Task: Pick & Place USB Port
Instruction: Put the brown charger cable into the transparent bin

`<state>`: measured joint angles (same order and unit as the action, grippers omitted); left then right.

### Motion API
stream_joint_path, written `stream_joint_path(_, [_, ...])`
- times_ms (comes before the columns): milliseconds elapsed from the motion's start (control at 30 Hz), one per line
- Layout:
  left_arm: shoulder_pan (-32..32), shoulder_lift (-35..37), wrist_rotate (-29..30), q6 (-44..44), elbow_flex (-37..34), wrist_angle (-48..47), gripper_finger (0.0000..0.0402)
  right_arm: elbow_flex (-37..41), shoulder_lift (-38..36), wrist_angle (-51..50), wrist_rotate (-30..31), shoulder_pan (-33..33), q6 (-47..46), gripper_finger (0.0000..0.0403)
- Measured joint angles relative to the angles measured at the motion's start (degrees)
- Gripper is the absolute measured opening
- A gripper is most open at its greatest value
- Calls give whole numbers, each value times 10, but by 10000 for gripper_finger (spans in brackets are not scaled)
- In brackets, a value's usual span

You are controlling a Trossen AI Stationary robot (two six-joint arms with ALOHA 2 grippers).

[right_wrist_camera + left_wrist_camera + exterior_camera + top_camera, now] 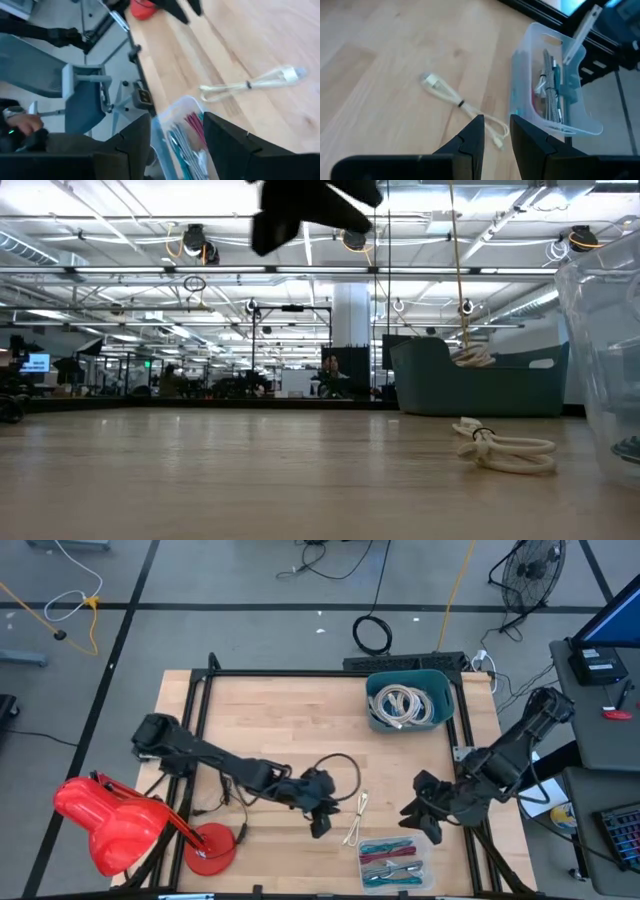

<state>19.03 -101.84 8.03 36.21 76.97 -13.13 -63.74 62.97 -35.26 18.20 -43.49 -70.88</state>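
The USB cable [357, 819], a white lead tied in a short bundle with a plug at one end, lies flat on the wooden table [260, 720] near its front edge. It also shows in the left wrist view [454, 98], the right wrist view [255, 82] and the low view [505, 451]. My left gripper [319, 824] hangs open just to the cable's left, above the table, with nothing between its fingers [496, 134]. My right gripper [414, 817] hangs open to the cable's right, also holding nothing [177, 131].
A clear plastic bin [395, 862] with several coloured cables stands at the front edge, right beside the USB cable. A teal bin [408, 700] with white cables stands at the back right. A red object [110, 822] sits on the table at its front left. A person's hand [20, 125] shows beyond the table.
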Motion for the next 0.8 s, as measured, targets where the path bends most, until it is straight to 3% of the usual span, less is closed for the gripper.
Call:
stream_joint_path(233, [-26, -129, -37, -80, 206, -40, 97, 81, -49, 7, -3, -11, -24, 171])
stream_joint_path(467, [-45, -271, -15, -109, 442, -253, 97, 138, -83, 8, -17, -11, -22, 171])
stream_joint_path(600, [-53, -308, -14, -88, 488, -376, 97, 163, -95, 8, -32, -20, -20, 171])
stream_joint_path(800, [-63, -322, -27, 19, 487, -421, 97, 194, -111, 5, -35, -38, -22, 171])
